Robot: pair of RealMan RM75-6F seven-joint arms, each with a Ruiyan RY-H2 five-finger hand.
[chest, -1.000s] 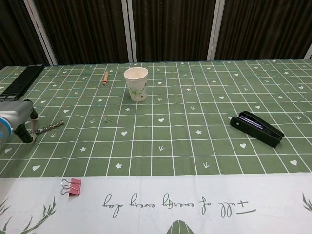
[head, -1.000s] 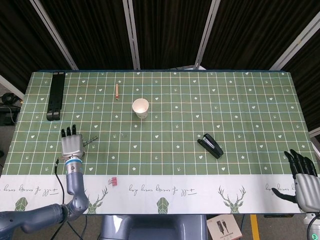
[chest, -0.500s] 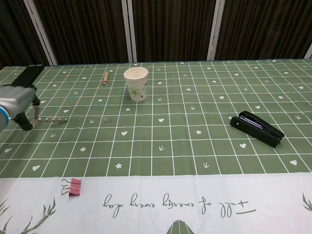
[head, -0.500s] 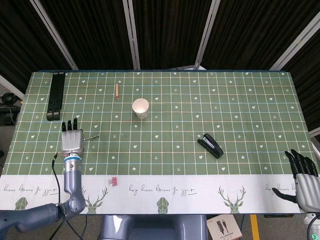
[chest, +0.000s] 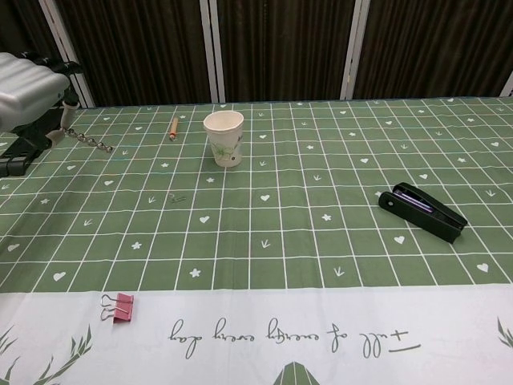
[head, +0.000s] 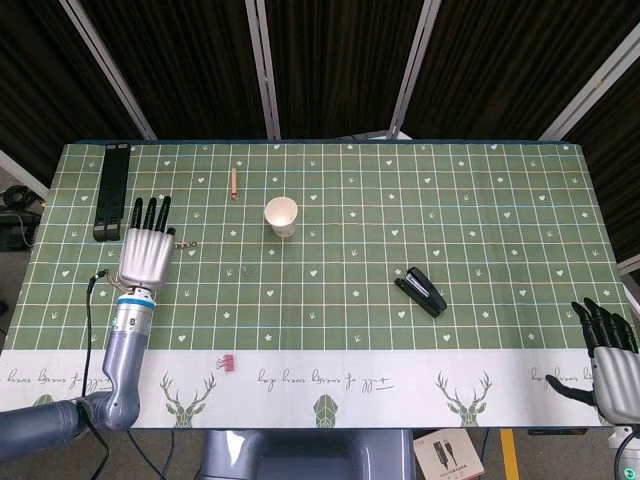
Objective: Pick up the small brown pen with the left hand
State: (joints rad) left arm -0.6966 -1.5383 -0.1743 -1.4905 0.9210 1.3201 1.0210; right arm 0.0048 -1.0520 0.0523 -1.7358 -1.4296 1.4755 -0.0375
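Small brown pen: held in the left hand, lifted off the table. Left hand: raised above the table's left side, fingers extended and apart, holding the pen. Right hand: off the table's near right corner, fingers spread, empty. Also present: black stapler, pink binder clip.

The left hand has a silver metallic back, dark fingers, a blue ring at the wrist, a grey-blue forearm and a thin black cable alongside. The right hand has black fingers and a pale grey back.
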